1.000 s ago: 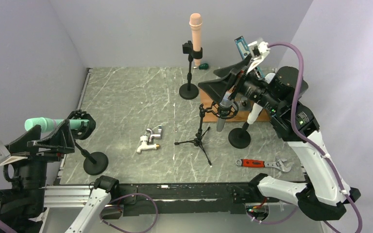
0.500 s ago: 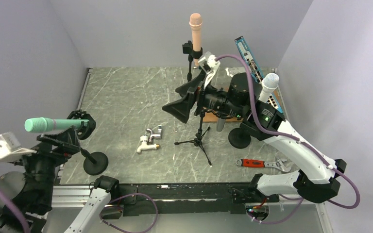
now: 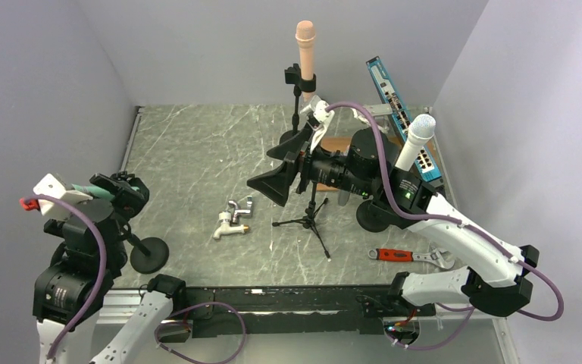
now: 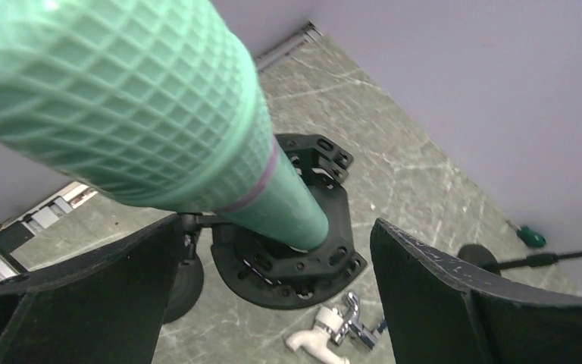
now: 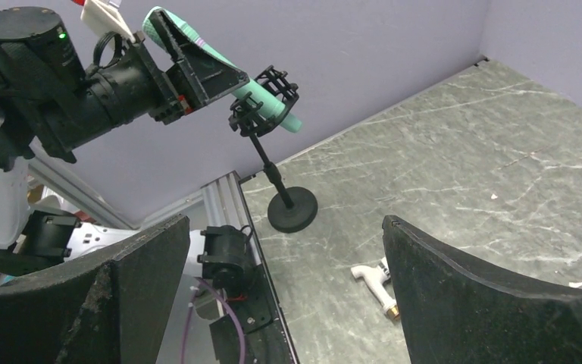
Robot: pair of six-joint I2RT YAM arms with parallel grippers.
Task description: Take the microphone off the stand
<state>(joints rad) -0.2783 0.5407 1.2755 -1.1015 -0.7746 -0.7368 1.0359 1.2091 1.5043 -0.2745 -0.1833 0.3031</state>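
Robot lab, grey-walled test table [image 3: 197,159]

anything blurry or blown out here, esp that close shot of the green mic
Left wrist view: the green microphone looms close and its mesh is blurred; the left hand is near-black, little detail. Right wrist view: sharp through to the stand. Top external view: even light, soft shadows, no glare on the table.
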